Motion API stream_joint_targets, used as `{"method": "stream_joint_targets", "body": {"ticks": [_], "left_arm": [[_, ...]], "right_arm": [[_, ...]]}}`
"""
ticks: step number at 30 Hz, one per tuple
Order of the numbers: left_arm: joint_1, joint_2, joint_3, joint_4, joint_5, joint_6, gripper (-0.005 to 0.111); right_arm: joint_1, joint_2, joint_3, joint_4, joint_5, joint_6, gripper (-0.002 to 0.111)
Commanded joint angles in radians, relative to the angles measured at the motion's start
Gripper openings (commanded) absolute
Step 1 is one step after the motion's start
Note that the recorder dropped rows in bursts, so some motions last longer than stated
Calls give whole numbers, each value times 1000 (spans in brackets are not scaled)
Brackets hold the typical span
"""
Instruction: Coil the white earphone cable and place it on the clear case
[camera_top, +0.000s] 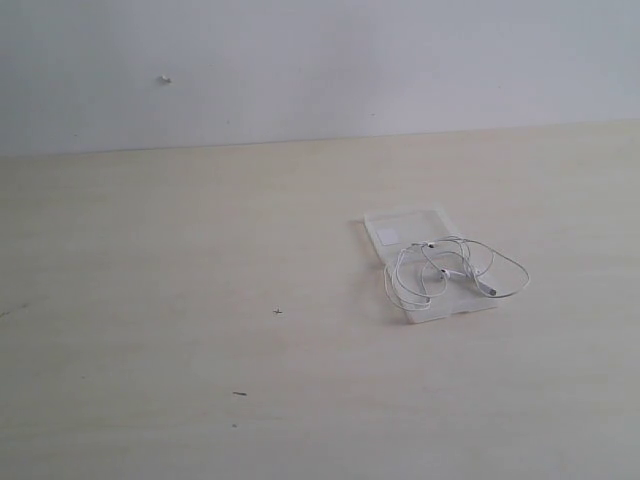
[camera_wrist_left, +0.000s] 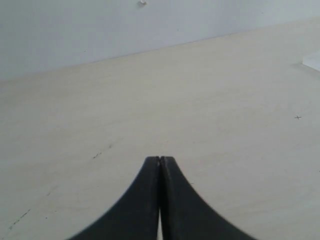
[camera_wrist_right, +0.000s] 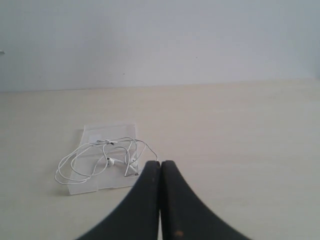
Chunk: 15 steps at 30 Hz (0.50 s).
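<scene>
Out at 3 o'clock, white earphone cable (camera_top: 445, 272) is lying on the clear case (camera_top: 425, 220); left gripper (camera_wrist_left: 160, 162), right gripper (camera_wrist_right: 160, 165) sitting closed.

The white earphone cable (camera_top: 455, 268): white, with small dark grey parts at the earbuds and plug. The clear case (camera_top: 425, 222): colourless and translucent, with one white square label (camera_top: 388, 233) on its far half. The table (camera_top: 180, 300): pale cream, faint wood grain, a few small dark specks (camera_top: 278, 311) left of the case. The wall (camera_top: 320, 60): plain pale grey. The left gripper (camera_wrist_left: 160, 159) and right gripper (camera_wrist_right: 160, 163): black.
</scene>
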Motion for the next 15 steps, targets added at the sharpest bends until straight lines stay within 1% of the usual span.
{"method": "stream_joint_targets", "body": {"ticks": [1,15], "left_arm": [[2,-6,-1,-1,-2,-4,0],[2,-6,-1,-1,-2,-4,0]], "right_arm": [[-6,-6,5,0,-4,-6,0],[-6,-6,5,0,-29,-2,0]]}}
